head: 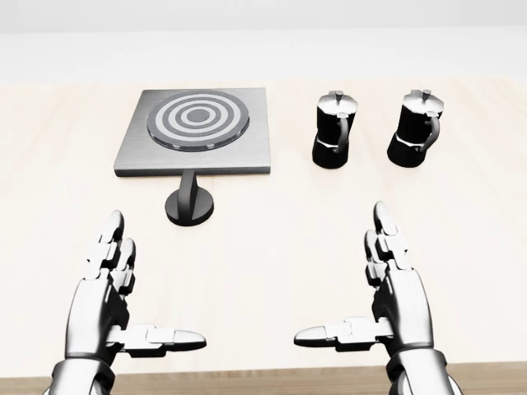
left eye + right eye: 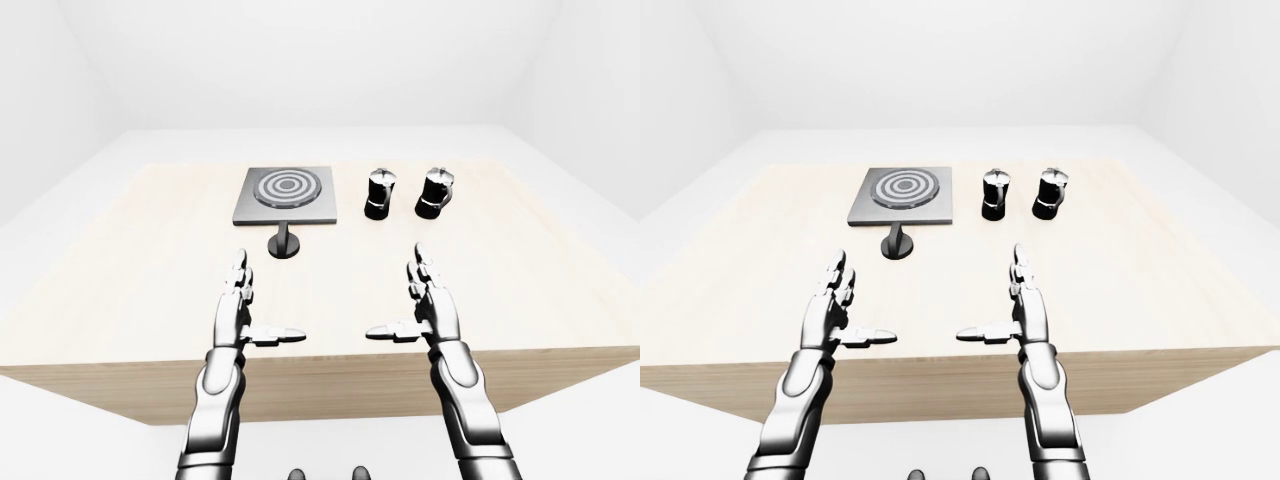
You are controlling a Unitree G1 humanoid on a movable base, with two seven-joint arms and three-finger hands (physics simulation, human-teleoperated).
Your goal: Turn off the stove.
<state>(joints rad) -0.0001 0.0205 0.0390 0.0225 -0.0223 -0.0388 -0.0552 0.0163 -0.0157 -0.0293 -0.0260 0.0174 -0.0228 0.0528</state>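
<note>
We face a bare simulated kitchen: a stove (image 1: 195, 133) beside two moka pots (image 1: 333, 130) on a wooden table (image 2: 120, 260).

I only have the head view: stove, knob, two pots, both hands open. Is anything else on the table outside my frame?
Observer: No. The left-eye view shows the whole table. It holds only the stove, the knob, the left pot and the right pot.
Operator: Where are my hands relative to the near edge?
Observer: The left hand and the right hand are over the table's near strip. The wrists are at about the edge, and the forearms lie below it in that view.
Operator: Anything beside the table?
Observer: Nothing shows there, only plain white floor and walls all round.
</note>
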